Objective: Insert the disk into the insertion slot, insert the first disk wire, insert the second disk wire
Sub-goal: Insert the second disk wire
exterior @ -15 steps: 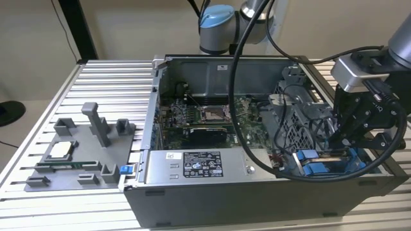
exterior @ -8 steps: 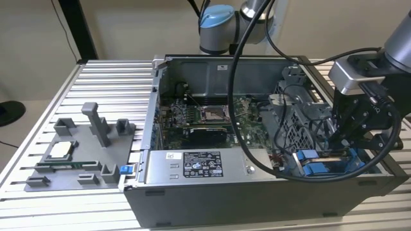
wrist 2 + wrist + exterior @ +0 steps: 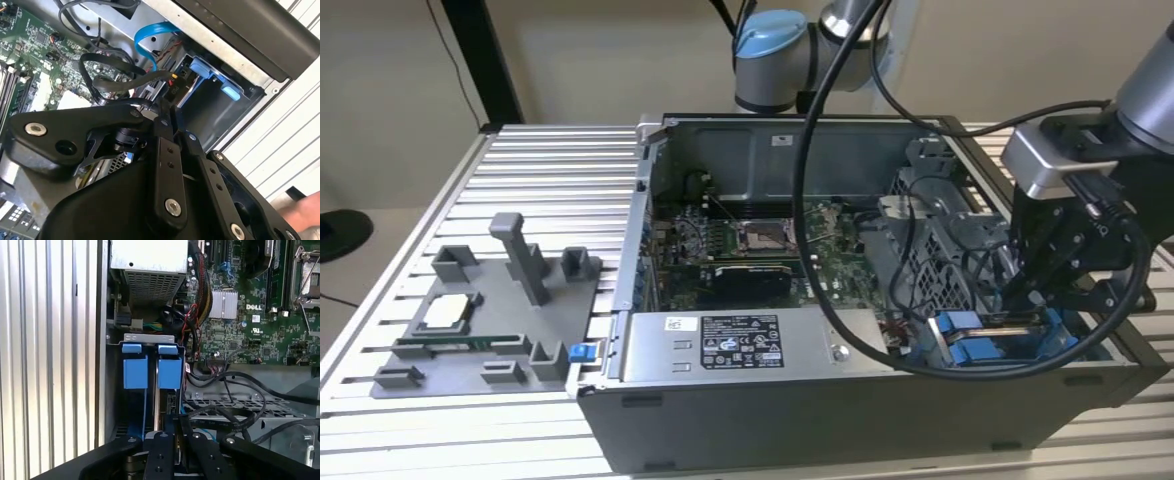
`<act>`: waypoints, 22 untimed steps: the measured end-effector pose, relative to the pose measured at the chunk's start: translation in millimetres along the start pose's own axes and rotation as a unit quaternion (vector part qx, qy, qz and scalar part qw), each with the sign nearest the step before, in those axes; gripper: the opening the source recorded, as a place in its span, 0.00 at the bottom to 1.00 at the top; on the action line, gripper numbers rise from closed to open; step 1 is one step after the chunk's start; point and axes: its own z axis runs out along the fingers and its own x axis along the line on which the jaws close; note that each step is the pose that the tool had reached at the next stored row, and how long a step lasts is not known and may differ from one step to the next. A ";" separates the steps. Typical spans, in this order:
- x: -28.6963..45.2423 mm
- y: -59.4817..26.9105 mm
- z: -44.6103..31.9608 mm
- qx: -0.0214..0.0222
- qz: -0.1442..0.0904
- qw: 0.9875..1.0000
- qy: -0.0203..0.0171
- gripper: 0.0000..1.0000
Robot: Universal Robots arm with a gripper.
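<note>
Hardware on the slatted aluminium table point(image 3: 520, 160), counted from the exterior view: one open computer case point(image 3: 761, 420), one grey fixture tray point(image 3: 480, 330) at the exterior view's left, one labelled power-supply box point(image 3: 734, 345), one motherboard point(image 3: 747, 240), one robot arm point(image 3: 774, 50) coming in from above. One gripper point(image 3: 1017, 300), reaching steeply down into the case corner at the exterior view's right, just beside the perforated drive cage point(image 3: 927, 265). Below it the disk point(image 3: 1014, 321), seated in the insertion slot point(image 3: 1062, 342), standing on edge with its thin side up and its long axis along the near case wall, blue carrier parts at each end. From the second wrist view: gripper point(image 3: 167, 114) with fingers point(image 3: 161, 150) drawn together, tips close to a bundle of black cables point(image 3: 115, 80); one blue flat cable point(image 3: 150, 32) curving past; blue carrier point(image 3: 210, 72) lodged in the bay beyond. From the first wrist view: two blue carrier tabs point(image 3: 170, 372) side by side at the mouth of the slot point(image 3: 148, 338), a narrow silver strip between them running toward the gripper point(image 3: 177, 422). Fingers point(image 3: 161, 450) pressed close, no gap visible; impossible to tell whether anything is pinched between them.
</note>
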 end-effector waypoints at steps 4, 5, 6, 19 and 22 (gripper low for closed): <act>0.1 0.0 0.8 0.000 0.000 1.000 0.000 0.00; 0.1 0.0 1.1 0.000 0.001 1.000 0.000 0.00; 0.1 0.1 1.4 0.001 0.001 1.000 0.000 0.00; 0.5 0.3 5.7 0.001 0.001 1.000 0.000 0.00; 0.6 0.4 6.8 0.001 0.001 1.000 0.000 0.00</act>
